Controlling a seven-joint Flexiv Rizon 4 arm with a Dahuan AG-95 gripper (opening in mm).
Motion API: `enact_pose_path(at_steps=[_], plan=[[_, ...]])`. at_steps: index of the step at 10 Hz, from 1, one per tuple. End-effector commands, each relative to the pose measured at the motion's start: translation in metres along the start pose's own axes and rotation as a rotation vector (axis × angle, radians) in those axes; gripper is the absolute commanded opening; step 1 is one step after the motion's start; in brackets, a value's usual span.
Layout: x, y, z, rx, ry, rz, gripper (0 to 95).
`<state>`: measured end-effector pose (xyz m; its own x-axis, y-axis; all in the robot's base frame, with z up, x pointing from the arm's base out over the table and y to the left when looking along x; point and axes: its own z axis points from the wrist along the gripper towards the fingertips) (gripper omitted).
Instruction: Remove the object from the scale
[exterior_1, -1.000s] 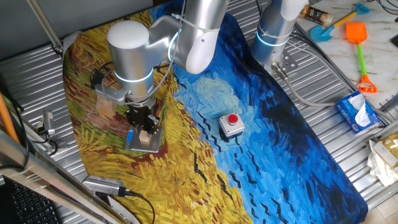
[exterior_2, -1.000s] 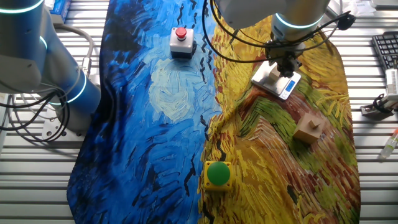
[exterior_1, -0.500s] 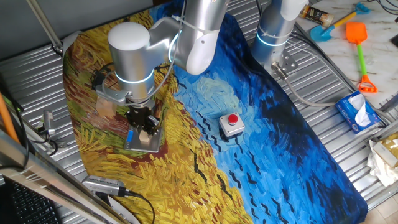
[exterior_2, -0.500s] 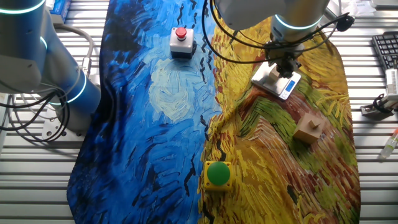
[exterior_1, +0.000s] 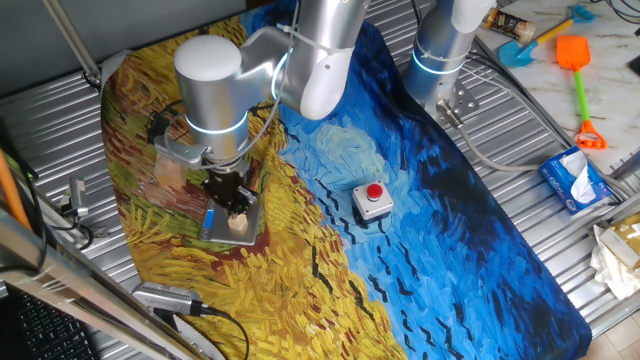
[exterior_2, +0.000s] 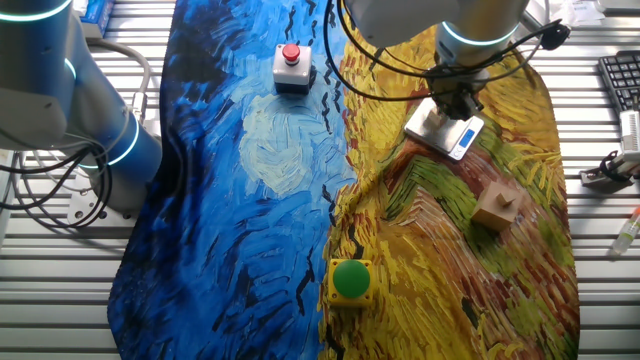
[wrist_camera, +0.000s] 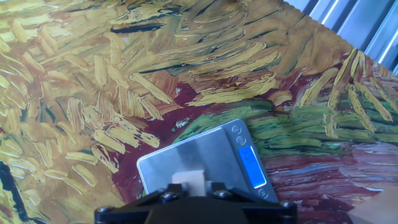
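- The gripper (exterior_1: 234, 204) hangs low over the scale (exterior_1: 222, 228), at the left of one fixed view.
- The little wooden cube (wrist_camera: 188, 182) sits on the scale's shiny plate, at the bottom middle of the hand view.
- The black fingers (exterior_1: 226, 191) stand close on both sides of the cube, but I cannot tell if they squeeze it.
- The scale (wrist_camera: 208, 160) has a small blue strip on its right edge.
- In the other fixed view, a bigger tan block (exterior_2: 496, 208) lies lower right, well apart from the scale (exterior_2: 446, 129).
- A grey box with a red button (exterior_1: 372, 199) sits near the middle.
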<state>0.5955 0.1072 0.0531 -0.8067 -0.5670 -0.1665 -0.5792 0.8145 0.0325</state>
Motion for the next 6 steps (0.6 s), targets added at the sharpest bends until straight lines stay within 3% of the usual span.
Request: enact_pose_path(at_steps=[1, 5, 6], plan=[[-0.0002, -0.0007, 0.0007, 0.004, 0.001, 0.001, 0.0], [-0.0007, -0.0019, -0.0006, -0.006, 0.004, -0.031, 0.0], [-0.0007, -0.0066, -0.0017, -0.011, 0.000, -0.058, 38.0]])
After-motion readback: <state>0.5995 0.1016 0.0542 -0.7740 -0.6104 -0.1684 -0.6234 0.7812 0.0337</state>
